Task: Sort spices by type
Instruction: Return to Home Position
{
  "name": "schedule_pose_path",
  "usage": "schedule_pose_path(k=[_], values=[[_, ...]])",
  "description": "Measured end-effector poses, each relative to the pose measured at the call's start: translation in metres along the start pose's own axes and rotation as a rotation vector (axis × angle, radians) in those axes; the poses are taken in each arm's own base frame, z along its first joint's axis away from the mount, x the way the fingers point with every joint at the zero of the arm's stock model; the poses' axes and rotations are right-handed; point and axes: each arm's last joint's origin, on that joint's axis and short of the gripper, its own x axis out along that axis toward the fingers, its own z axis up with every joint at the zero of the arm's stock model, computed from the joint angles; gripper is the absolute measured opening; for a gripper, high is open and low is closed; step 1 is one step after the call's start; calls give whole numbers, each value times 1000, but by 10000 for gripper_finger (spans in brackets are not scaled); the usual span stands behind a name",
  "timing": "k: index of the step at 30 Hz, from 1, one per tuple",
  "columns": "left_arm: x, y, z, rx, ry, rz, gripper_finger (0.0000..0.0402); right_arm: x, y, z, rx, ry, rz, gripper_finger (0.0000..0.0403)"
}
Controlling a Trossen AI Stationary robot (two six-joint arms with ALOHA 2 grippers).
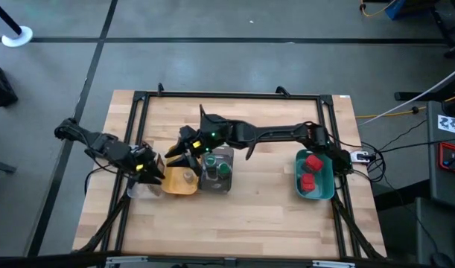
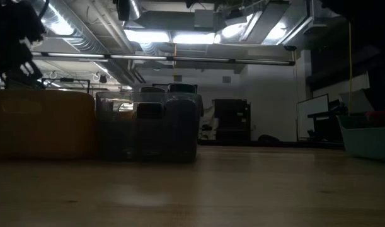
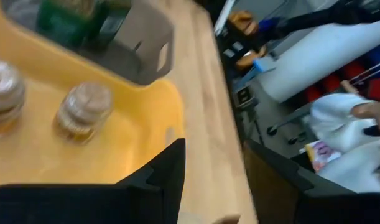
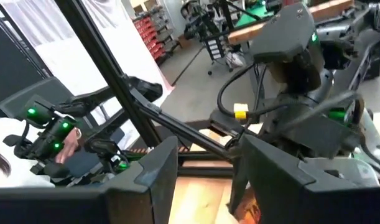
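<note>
Two tan-grey jars point(image 3: 84, 112) point(image 3: 3, 93) stand upright on the floor of the yellow tray point(image 1: 179, 182). Two green-lidded jars point(image 1: 216, 165) stand in the grey tray point(image 1: 228, 158) beside it. Two red boxes point(image 1: 310, 171) lie in the teal tray point(image 1: 320, 193) at the right. My left gripper point(image 3: 214, 180) hovers open at the yellow tray's left end point(image 1: 149, 170), with nothing between its fingers. My right gripper point(image 4: 205, 177) reaches across above the trays' far side point(image 1: 181, 152), level and open. An orange patch point(image 4: 244, 210) shows by one of its fingers; what it is I cannot tell.
A clear tray point(image 1: 138, 190) sits just left of the yellow one, under my left arm. A black frame point(image 1: 234, 95) runs around the tabletop. Bare wood lies between the grey and teal trays and along the near edge point(image 1: 234, 227).
</note>
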Motion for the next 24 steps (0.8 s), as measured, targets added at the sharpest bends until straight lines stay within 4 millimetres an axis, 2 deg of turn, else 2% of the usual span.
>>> schedule_pose_path(k=[7, 11, 18, 24], values=[[-14, -17, 18, 55, -83, -75, 148, -7, 8, 10, -17, -9, 13, 182], [-27, -29, 31, 123, -142, -119, 148, -17, 18, 23, -59, -5, 21, 182], [-52, -46, 50, 268, -249, -160, 148, -53, 39, 47, -100, 87, -98, 182], [-65, -53, 60, 348, -340, -113, 148, -85, 57, 61, -164, 172, -218, 182]])
